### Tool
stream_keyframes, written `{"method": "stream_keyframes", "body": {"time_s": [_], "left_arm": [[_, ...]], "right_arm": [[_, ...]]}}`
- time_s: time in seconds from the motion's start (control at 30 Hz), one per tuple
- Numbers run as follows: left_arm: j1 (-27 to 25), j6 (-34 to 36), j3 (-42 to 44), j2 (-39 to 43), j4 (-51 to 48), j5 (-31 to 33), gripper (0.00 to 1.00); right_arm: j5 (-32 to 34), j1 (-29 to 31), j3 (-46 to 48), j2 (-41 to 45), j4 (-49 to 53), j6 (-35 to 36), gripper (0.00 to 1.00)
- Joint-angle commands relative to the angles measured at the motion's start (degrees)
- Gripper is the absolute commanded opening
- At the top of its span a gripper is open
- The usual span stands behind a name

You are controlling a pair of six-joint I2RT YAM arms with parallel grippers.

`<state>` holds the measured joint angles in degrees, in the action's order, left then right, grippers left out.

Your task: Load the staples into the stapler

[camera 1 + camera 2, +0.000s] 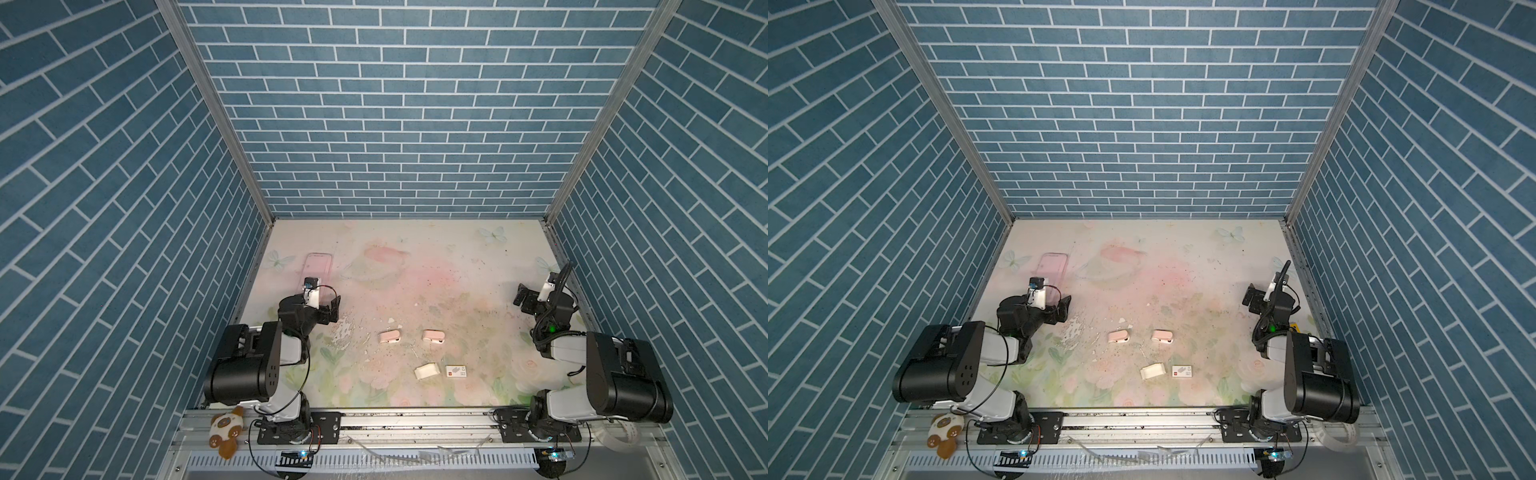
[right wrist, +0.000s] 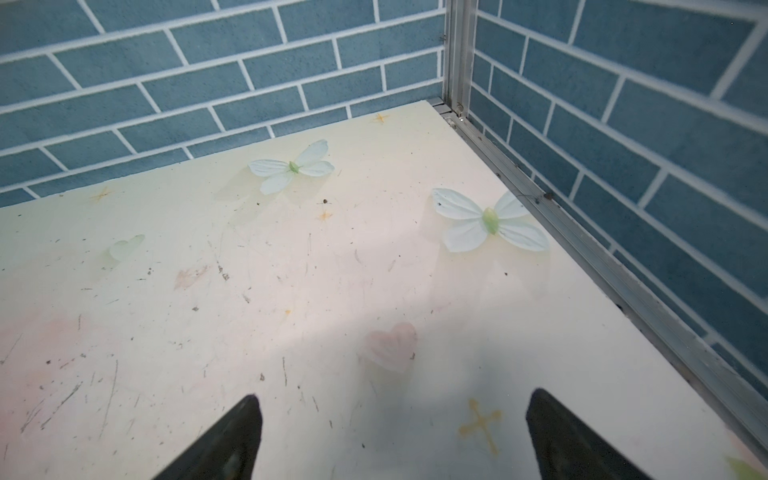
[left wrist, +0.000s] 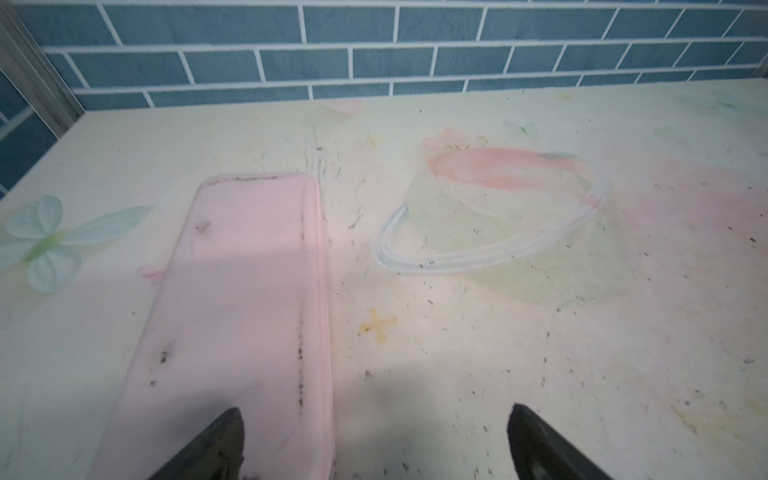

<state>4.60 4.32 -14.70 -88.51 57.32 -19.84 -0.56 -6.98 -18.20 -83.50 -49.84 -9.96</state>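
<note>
- Staplers: a pink stapler (image 1: 390, 336) and a twin stapler (image 1: 433, 336) lie side by side, apart, on the tabletop (image 1: 457, 266), toward its front edge.
- Staples' white tray (image 1: 427, 370) and red-marked sleeve (image 1: 456, 371) sit just beside each other, nearer that edge.
- Left pincer (image 3: 375, 409) gapes wide and empty, one finger over a pink case (image 3: 249, 291) by the left edge.
- Right pincer (image 2: 395, 395) is equally wide and empty, by the right edge.

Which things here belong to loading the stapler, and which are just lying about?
For the job:
- pink stapler
- second pink stapler
- white cardboard tray
- red-marked sleeve

Lying about:
- flat pink tray
- plush toy
</note>
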Motion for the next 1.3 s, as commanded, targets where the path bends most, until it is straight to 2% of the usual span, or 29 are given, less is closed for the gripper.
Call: {"method": "stream_keyframes", "body": {"time_s": [0.0,0.13,0.53,1.27], "left_arm": [[0.32,-0.33,-2.41,0.76,2.56,0.22,1.0],[0.0,0.06,-5.91,0.7,-4.22,0.74,1.0],[-0.65,0.47,-6.14,0.55,-4.34,1.58,1.0],[-0.65,0.43,-6.15,0.58,-4.37,1.56,0.99]], "right_arm": [[-3.2,-0.05,-1.45,-4.74,-5.49,3.21,0.99],[-3.23,0.21,-2.3,-4.34,-2.78,3.76,0.99],[-0.06,2.04,-3.33,-4.56,-1.16,4.94,0.99],[0.93,3.91,-4.92,-4.83,1.42,7.06,0.99]]}}
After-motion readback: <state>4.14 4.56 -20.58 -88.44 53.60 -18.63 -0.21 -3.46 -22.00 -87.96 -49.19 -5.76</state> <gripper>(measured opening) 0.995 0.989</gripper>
